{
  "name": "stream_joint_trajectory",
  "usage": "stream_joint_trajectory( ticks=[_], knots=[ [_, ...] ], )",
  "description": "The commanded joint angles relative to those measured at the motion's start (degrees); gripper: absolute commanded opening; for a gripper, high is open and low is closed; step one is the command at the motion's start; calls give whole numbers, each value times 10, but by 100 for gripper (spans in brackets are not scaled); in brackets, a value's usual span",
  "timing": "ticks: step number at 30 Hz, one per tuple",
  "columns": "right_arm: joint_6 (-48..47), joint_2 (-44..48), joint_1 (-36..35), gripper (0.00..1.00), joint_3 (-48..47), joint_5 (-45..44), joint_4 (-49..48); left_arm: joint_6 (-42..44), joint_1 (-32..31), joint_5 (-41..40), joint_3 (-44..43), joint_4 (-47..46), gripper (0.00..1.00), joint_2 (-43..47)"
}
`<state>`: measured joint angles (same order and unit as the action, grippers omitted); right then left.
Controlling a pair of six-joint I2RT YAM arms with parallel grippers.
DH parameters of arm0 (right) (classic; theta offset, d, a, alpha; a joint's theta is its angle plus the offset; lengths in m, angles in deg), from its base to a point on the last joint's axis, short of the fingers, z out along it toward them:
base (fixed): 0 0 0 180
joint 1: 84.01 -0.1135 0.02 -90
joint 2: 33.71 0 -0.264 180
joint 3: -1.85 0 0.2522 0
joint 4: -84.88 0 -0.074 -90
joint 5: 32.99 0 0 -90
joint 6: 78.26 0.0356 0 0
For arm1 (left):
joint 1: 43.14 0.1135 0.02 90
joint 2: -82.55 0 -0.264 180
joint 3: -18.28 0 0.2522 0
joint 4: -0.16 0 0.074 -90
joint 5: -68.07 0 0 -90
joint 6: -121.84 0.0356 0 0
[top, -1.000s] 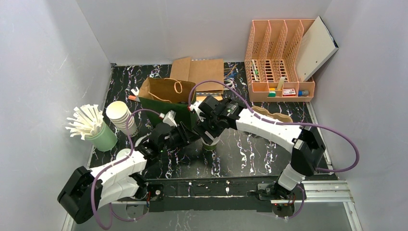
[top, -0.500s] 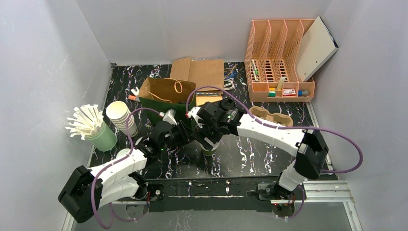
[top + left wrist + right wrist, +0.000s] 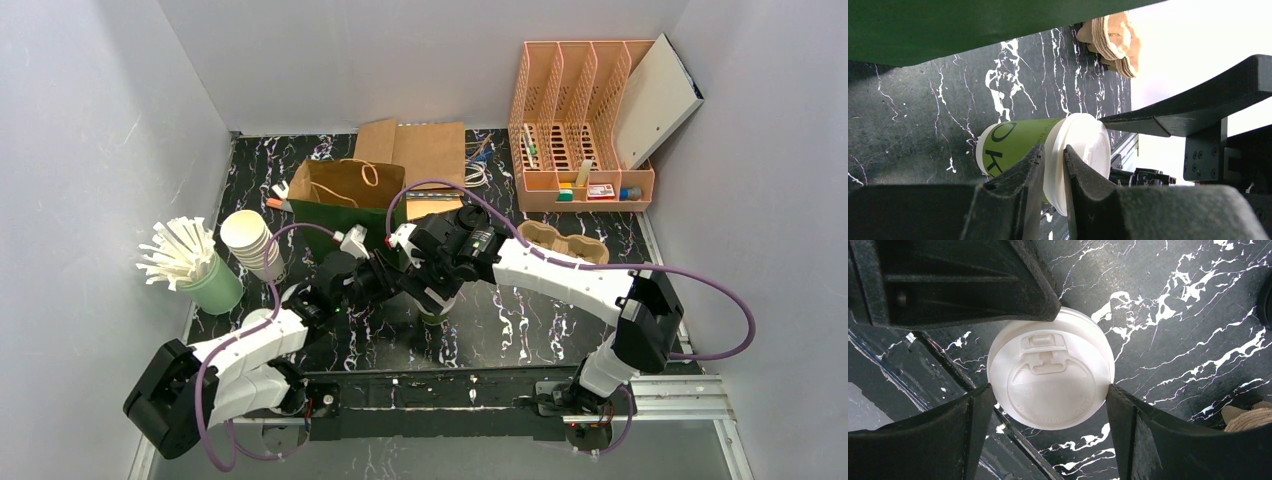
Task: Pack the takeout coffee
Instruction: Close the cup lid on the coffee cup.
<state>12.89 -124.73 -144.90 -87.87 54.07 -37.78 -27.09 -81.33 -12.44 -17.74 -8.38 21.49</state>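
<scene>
hazard: the right gripper point(image 3: 1048, 396) holds only at the white plastic lid point(image 3: 1048, 380); on a lift the lid could pop free, and the green paper coffee cup point(image 3: 1010, 142) could drop or spill; the left gripper point(image 3: 1053, 152), crowded in at the lid seam, could tip the cup with a sideways nudge
cup: upright at the centre of the black marble-patterned table point(image 3: 520, 310), near the brown paper bag point(image 3: 345, 185) behind it; not yet packed
right gripper: above the cup, spread wide; a pad against each side of the lid
left gripper: narrow, almost closed, holding the cup's rim at the lid seam; the rim sits between its finger pads
</scene>
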Motion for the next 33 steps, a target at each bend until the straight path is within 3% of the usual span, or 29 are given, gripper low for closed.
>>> stream_joint_trajectory(
  ticks=[1, 8, 21, 27, 33],
  knots=[
    [12, -18, -12, 87, 32, 33, 58, 19, 2, -11, 42, 38, 18, 10],
    [18, -20, -11, 87, 34, 19, 50, 14, 3, -16, 99, 12, 17, 7],
    [19, -19, -12, 88, 36, 16, 39, 17, 3, -20, 115, -8, 17, -11],
    [24, -8, -11, 88, 48, 8, 27, 43, 3, -37, 52, 89, 21, 38],
    [31, 2, -12, 93, 48, 0, 25, 78, 3, -54, -18, 188, 33, 88]
  ],
)
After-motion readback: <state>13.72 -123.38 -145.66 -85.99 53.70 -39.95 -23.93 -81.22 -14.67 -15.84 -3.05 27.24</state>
